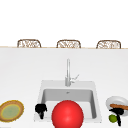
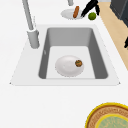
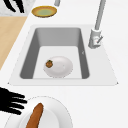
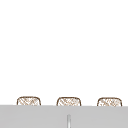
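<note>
Sink basin: the grey rectangular sink (image 2: 98, 53) holds a white round plate (image 2: 67, 66) lying flat on its floor; a small brown round piece of food (image 2: 78, 63) sits at the plate's edge, also seen in the right side view (image 3: 49, 64).
White bowl: a white round bowl (image 1: 115, 101) stands on the counter to the right of the sink, with an orange-brown sausage-shaped piece (image 1: 119, 106) lying across it.
Yellow plate: a brown-rimmed plate with a yellow-green centre (image 1: 11, 110) lies flat on the counter to the left of the sink.
Red ball: a large red sphere (image 1: 67, 114) shows in the front view before the sink's near edge.
Right hand: the right hand (image 1: 118, 113) is at the near rim of the white bowl, fingers pointing down and open beside a small green round lime (image 1: 113, 118), just beside the bowl.
Left hand: the left hand (image 1: 41, 109) hangs in front of the counter's near edge, fingers curled, nothing in them.
Faucet: a grey metal tap (image 1: 68, 72) stands behind the basin.
Writing: none can be read.
</note>
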Motion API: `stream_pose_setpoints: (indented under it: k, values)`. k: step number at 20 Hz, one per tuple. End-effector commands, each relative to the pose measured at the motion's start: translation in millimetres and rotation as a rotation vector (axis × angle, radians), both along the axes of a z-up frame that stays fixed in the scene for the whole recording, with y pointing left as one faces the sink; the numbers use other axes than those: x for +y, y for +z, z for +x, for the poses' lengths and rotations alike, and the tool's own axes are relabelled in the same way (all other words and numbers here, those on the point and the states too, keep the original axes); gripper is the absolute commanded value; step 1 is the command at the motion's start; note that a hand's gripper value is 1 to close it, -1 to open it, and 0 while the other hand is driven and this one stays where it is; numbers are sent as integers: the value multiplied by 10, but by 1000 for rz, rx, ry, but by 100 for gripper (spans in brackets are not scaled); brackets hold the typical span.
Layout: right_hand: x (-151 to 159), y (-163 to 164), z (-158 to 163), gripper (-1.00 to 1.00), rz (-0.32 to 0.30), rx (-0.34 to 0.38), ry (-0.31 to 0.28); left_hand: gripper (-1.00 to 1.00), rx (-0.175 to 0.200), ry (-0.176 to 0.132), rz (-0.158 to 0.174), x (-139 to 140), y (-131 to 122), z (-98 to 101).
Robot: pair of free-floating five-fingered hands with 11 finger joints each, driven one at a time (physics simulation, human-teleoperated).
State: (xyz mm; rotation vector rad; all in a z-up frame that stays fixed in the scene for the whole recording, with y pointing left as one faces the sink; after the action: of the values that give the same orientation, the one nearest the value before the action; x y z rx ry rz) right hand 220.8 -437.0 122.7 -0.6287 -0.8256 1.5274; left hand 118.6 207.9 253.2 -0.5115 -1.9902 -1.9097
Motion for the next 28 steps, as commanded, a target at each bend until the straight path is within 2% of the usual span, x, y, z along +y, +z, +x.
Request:
stream_pose_setpoints:
  k: [1,5,6,14,20,23,24,25,28]
  values:
    - [0,105,-29,-100,5,-3,18,0,0,0,0,0,0,0]
    - [2,80,-25,-100,14,-16,6,0,0,0,0,0,0,0]
    - [2,83,-67,-100,32,-5,11,0,0,0,0,0,0,0]
    - [100,84,-239,-100,36,-12,25,0,0,0,0,0,0,0]
    - [228,24,-167,-100,16,-9,13,0,0,0,0,0,0,0]
    - [196,-75,-148,-100,22,-15,36,0,0,0,0,0,0,0]
    - [207,-105,-155,100,28,-16,47,0,0,0,0,0,0,0]
    - [173,-116,-157,100,21,-35,74,0,0,0,0,0,0,0]
    - [55,-166,-191,100,74,-66,93,0,0,0,0,0,0,0]
